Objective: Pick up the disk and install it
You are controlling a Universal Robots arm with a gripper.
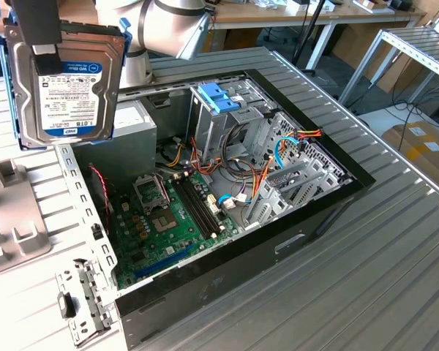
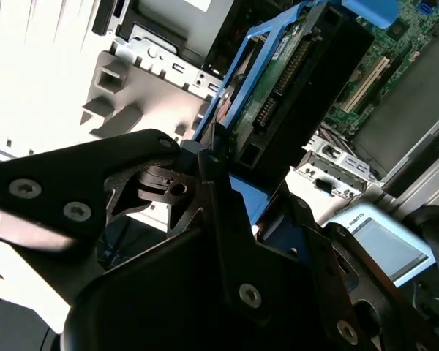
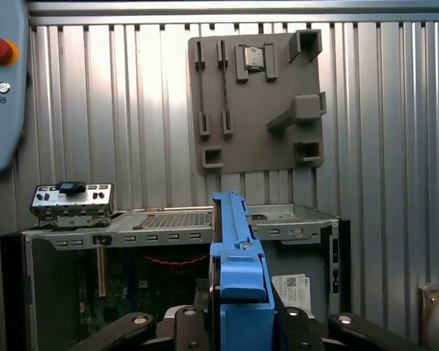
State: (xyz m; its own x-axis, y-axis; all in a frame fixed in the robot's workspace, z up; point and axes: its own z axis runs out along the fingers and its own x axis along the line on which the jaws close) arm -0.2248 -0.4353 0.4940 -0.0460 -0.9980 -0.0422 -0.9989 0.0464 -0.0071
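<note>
The disk (image 1: 66, 84), a hard drive with a white label in a bright blue carrier, hangs upright in the air at the exterior view's upper left, above the back corner of the open computer case (image 1: 336, 197). My gripper (image 1: 40, 33) is shut on its top edge. In the first wrist view the disk (image 3: 238, 270) appears edge-on between the black fingers (image 3: 186, 322), over the case (image 3: 168, 219). The second wrist view has the disk's connector end (image 2: 285, 80) beyond the gripper (image 2: 227, 175).
Inside the case are a green motherboard (image 1: 161, 219), loose coloured cables (image 1: 260, 172), a grey power-supply box (image 1: 135, 124) and metal drive cages with a light-blue latch (image 1: 219, 99). A grey fixture plate (image 1: 14, 212) lies beside the case on the ribbed metal table (image 1: 395, 278).
</note>
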